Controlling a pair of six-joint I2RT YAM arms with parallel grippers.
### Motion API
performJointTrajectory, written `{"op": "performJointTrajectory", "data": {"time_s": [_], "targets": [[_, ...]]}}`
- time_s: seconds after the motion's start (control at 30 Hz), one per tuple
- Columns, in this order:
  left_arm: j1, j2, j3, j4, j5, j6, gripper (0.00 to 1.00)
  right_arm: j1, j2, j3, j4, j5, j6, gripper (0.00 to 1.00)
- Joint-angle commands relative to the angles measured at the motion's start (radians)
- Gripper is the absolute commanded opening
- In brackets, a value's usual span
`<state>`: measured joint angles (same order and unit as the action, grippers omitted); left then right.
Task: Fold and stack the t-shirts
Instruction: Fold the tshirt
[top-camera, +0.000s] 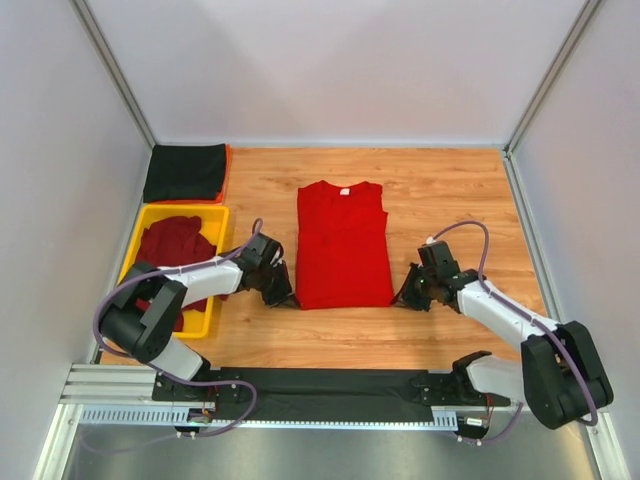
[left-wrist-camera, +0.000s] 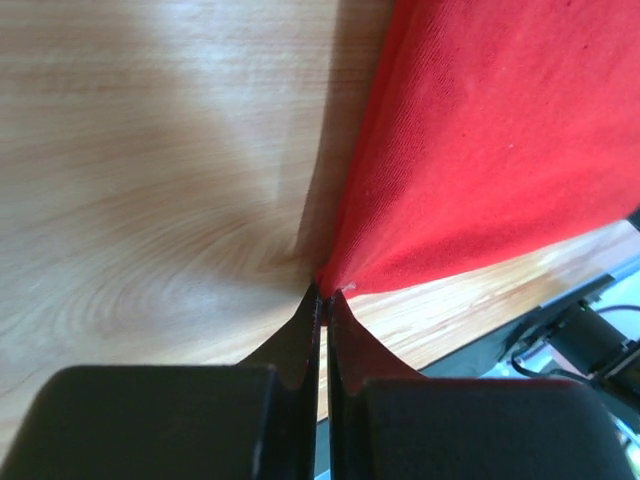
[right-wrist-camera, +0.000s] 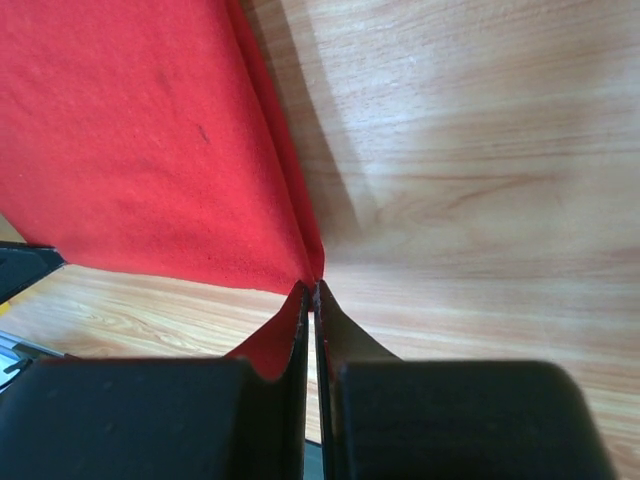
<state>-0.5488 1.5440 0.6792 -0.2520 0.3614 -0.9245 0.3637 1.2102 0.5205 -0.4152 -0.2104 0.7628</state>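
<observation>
Red shirt (top-camera: 343, 245) lies between your pincers, sleeves folded in; left pincer (left-wrist-camera: 322, 295) and right pincer (right-wrist-camera: 313, 288) each clamp a hem corner. Cross-fold, stacking, maroon shirt (top-camera: 175, 243) remain.

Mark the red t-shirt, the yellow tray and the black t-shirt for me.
red t-shirt (top-camera: 343, 245), top view, middle of its front.
yellow tray (top-camera: 185, 210), top view, far rim.
black t-shirt (top-camera: 186, 172), top view, its centre.
</observation>
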Motion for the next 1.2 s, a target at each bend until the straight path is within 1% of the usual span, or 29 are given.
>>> {"op": "performJointTrajectory", "data": {"time_s": [0.0, 0.07, 0.23, 0.37, 0.47, 0.6, 0.8, 0.97, 1.0, 1.17], "targets": [[-0.008, -0.071, 0.014, -0.085, -0.073, 0.012, 0.00, 0.006, -0.057, 0.006, -0.053, 0.034, -0.011, 0.00], [-0.016, -0.122, 0.019, -0.118, -0.090, 0.009, 0.00, 0.004, -0.084, 0.007, -0.065, 0.031, -0.014, 0.00], [-0.039, -0.192, 0.034, -0.182, -0.102, -0.002, 0.00, 0.007, -0.135, 0.013, -0.108, 0.031, -0.016, 0.00], [-0.043, -0.260, 0.059, -0.248, -0.119, -0.004, 0.00, 0.012, -0.224, 0.039, -0.178, 0.043, -0.014, 0.00], [-0.042, -0.286, 0.111, -0.312, -0.150, 0.012, 0.00, 0.011, -0.271, 0.093, -0.241, 0.060, -0.022, 0.00], [-0.043, -0.301, 0.221, -0.389, -0.191, 0.038, 0.00, 0.012, -0.285, 0.203, -0.313, 0.089, -0.042, 0.00], [-0.042, -0.283, 0.374, -0.463, -0.260, 0.085, 0.00, 0.009, -0.242, 0.355, -0.347, 0.147, -0.077, 0.00], [-0.037, -0.197, 0.506, -0.530, -0.340, 0.133, 0.00, 0.011, -0.127, 0.476, -0.343, 0.183, -0.118, 0.00], [-0.025, -0.182, 0.551, -0.538, -0.341, 0.151, 0.00, 0.009, -0.108, 0.524, -0.344, 0.189, -0.126, 0.00], [0.039, -0.075, 0.680, -0.546, -0.309, 0.179, 0.00, -0.014, 0.024, 0.647, -0.333, 0.206, -0.164, 0.00]]}}
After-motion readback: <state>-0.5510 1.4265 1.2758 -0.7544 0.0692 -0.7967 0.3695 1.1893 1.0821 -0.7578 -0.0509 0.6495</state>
